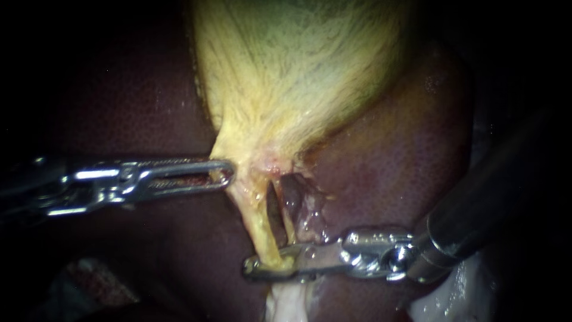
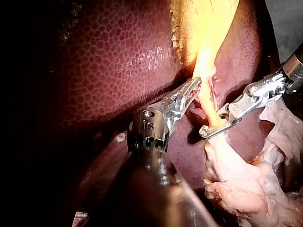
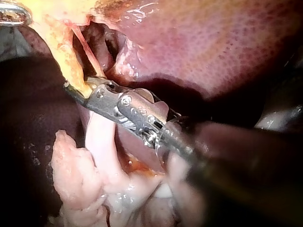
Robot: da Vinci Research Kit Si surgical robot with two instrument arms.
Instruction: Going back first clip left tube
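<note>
Across the left tube [image 1: 259,223], below the gallbladder [image 1: 286,71], the endoscope view shows my right instrument [image 1: 262,269], its jaws clamped on the tube from both sides. My left instrument [image 1: 225,173] touches the tube's upper end. The left wrist view shows that instrument's jaws side-on, closed on tissue at the gallbladder's neck. The right wrist view shows a thin pink strand [image 3: 87,52] just beside the tube.
</note>
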